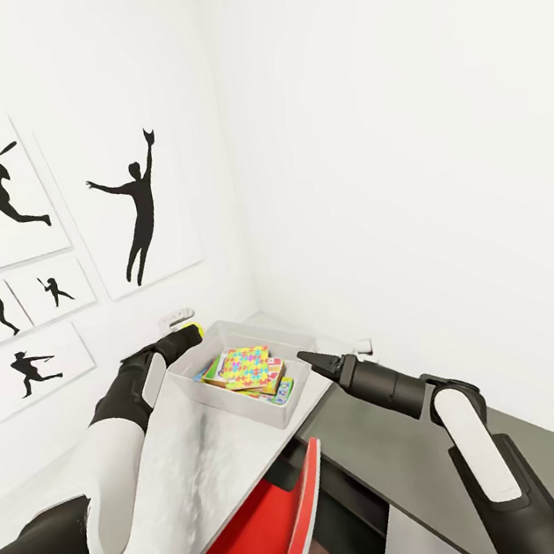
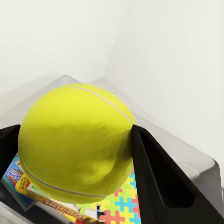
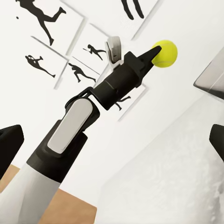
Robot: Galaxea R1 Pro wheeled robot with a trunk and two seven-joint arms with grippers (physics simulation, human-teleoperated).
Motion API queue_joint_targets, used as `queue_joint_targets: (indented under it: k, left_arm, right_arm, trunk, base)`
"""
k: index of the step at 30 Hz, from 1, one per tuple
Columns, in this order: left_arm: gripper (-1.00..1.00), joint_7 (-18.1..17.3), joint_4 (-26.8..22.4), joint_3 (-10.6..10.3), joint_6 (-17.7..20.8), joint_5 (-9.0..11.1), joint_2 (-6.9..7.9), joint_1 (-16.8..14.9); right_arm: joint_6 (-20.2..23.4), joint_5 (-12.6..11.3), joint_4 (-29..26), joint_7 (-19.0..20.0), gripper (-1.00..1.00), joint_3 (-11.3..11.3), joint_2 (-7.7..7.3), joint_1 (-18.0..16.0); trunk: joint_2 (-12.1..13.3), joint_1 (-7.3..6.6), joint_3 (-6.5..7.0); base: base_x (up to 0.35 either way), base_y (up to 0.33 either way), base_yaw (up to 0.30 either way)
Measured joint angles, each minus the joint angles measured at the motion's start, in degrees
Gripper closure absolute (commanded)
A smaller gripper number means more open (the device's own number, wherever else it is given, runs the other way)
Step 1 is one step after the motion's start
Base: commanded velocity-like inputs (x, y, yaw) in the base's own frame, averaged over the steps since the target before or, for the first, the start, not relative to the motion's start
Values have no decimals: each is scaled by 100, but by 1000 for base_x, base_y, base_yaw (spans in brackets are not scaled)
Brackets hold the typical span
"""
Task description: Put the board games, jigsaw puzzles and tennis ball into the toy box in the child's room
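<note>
Ball (image 2: 74, 142) pinched between left fingers (image 2: 161, 179), held over near rim of toy box (image 1: 241, 393) on table (image 1: 194, 467). Puzzle (image 1: 244, 366) tops games inside. Right fingers (image 3: 9, 147) spread, near box.

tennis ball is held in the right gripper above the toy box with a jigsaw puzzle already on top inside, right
Not quite: the tennis ball is held in the left gripper, not the right. The left wrist view shows its fingers clamped on the ball, and the right wrist view shows that arm carrying it. The rest holds: it hangs over the toy box, with a jigsaw puzzle on top inside.
</note>
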Motion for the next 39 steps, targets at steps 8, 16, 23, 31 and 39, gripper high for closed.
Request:
queue_joint_targets:
  k: [8, 16, 23, 31, 39]
  left_arm:
    - [100, 0, 3, 0, 17, 8, 0, 0]
    - [100, 158, 135, -1, 44, 5, -1, 0]
    - [100, 318, 339, -4, 31, 1, -7, 0]
    - [100, 391, 360, -33, 69, 0, -9, 0]
    - [100, 394, 361, -37, 73, 0, -9, 0]
  right_arm:
    - [0, 0, 0, 0, -100, 3, 1, -6]
    - [0, 0, 0, 0, -100, 3, 1, -9]
    - [0, -7, 0, -2, -100, 3, 5, -18]
    - [0, -16, 0, -17, -100, 10, 9, -25]
    - [0, -12, 0, -35, -100, 12, 5, -25]
  trunk:
    - [0, 0, 0]
    - [0, 0, 0]
    - [0, 0, 0]
    - [0, 0, 0]
    - [0, 0, 0]
  base:
    - [0, 0, 0]
    - [0, 0, 0]
    - [0, 0, 0]
    - [0, 0, 0]
    - [0, 0, 0]
